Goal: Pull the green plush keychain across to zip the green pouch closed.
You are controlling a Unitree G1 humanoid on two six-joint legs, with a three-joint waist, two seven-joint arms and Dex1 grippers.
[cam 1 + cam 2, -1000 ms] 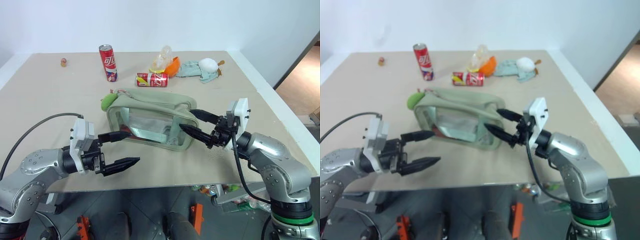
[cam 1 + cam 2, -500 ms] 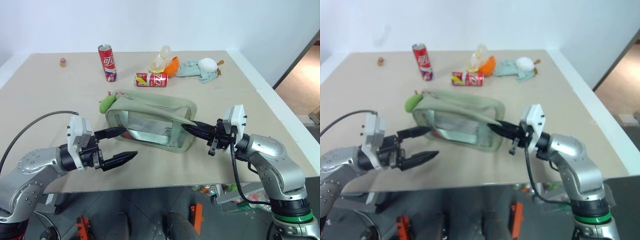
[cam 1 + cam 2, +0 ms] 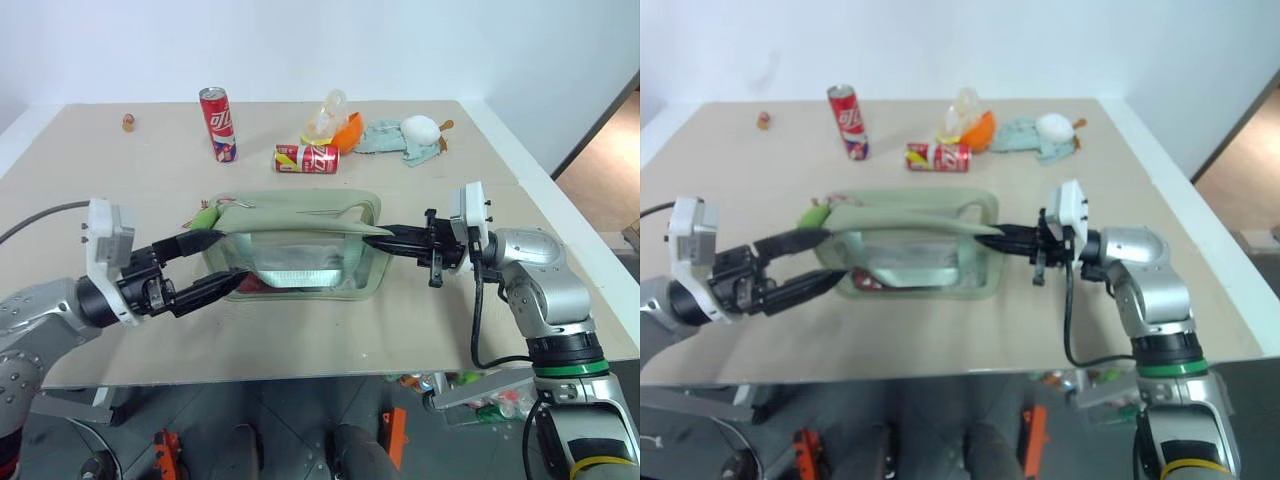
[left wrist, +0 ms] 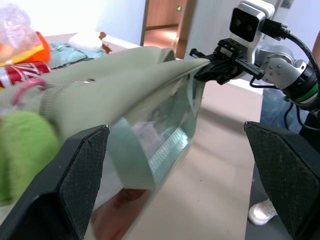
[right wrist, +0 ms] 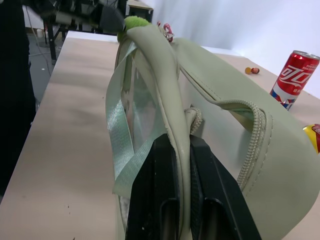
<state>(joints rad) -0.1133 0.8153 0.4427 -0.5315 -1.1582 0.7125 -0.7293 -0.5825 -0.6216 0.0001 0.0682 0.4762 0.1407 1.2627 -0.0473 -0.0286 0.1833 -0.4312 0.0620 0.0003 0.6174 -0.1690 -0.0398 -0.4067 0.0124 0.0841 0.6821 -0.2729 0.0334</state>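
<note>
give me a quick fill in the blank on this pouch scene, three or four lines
1. The right gripper is shut on the pouch's ____ edge.
2. The left gripper is ____, near the green keychain.
3. One red can stands upright; the other can lies on its ____.

Missing words: fabric; open; side

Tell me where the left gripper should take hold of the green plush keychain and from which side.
Grip the fuzzy body of the green plush keychain, not its thin reddish cord; it sticks out past the green pouch's left end. The open left gripper probably does best coming from that left end, fingers straddling the blob. The right gripper is shut on the pouch's opposite end, bracing the pull.
</note>
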